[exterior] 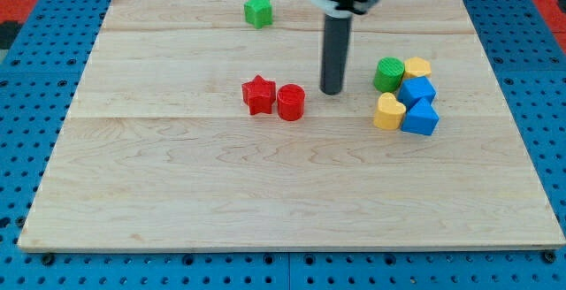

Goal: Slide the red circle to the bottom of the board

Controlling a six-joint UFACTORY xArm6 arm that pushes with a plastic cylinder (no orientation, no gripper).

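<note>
The red circle (291,102) stands near the middle of the wooden board (177,193), touching the red star (258,95) on its left. My tip (332,91) rests on the board just to the right of the red circle and slightly above it, a small gap apart. The dark rod rises from the tip to the view's top.
A green star-like block (258,11) sits near the board's top edge. On the right is a tight cluster: a green circle (388,74), a yellow block (417,67), a yellow heart (388,111), and two blue blocks (416,89) (421,117).
</note>
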